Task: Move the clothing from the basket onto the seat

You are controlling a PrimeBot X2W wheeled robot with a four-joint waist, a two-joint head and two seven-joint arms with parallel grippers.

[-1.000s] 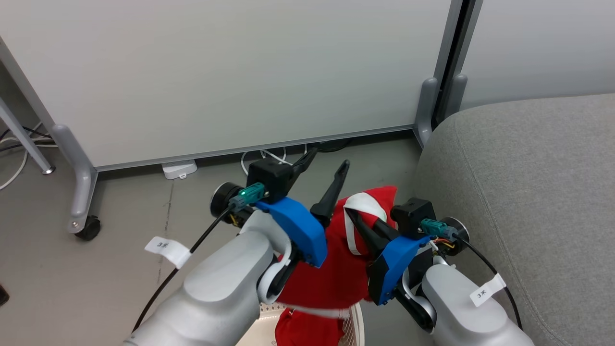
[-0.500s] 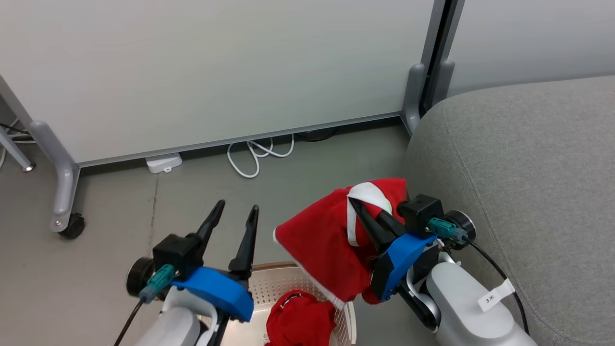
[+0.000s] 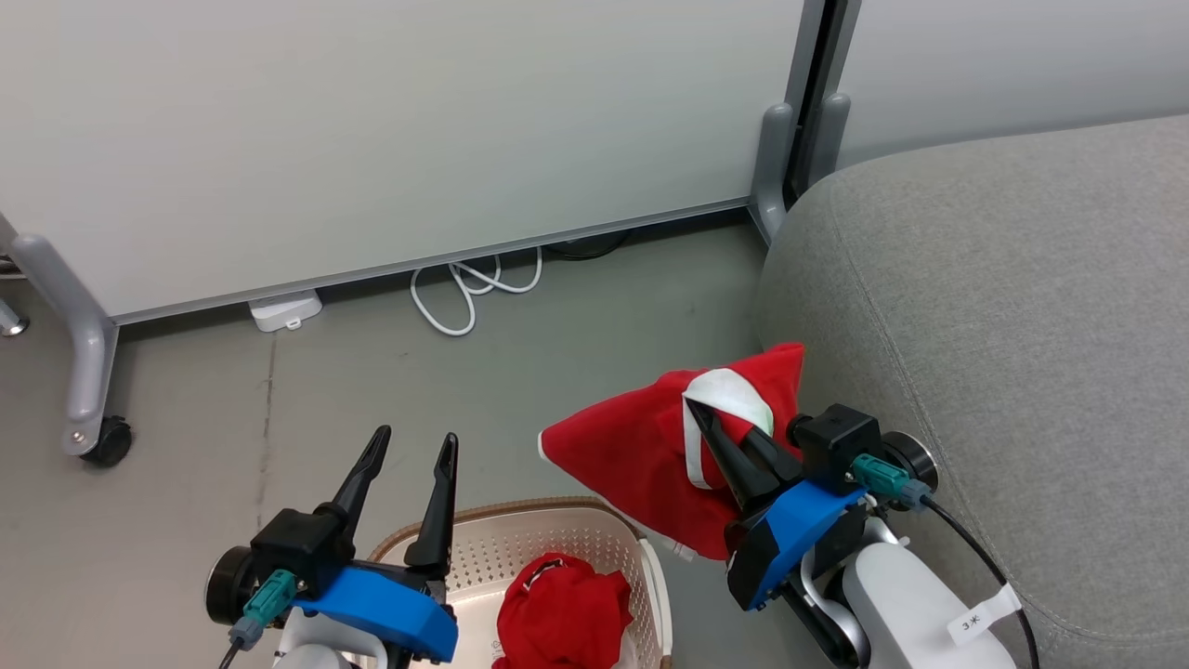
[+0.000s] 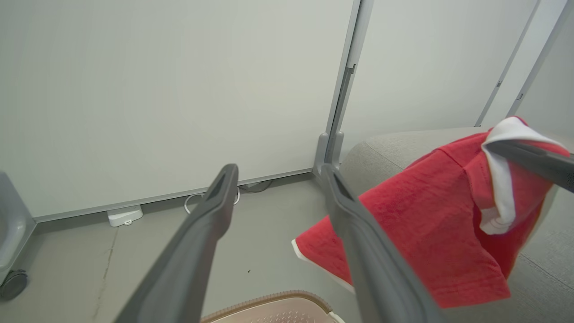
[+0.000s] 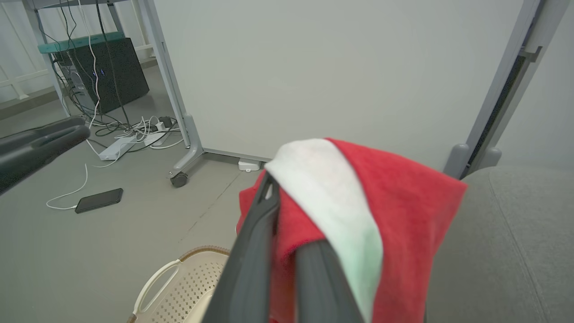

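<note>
Red white-trimmed garment (image 3: 641, 455) clamped in my right gripper (image 3: 699, 418), beside grey fabric sofa (image 3: 1003, 307). Left gripper (image 3: 415, 435) spread, empty. Head view adds second red garment (image 3: 562, 609) in cream perforated basket (image 3: 520, 509).

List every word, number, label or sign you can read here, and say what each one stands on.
"3" plus a second mark too small to read: on the white tag wrapped round the black cable.
No text shows on the held red garment in the right tool.
No lettering can be read on the loose red garment in the basket.
</note>
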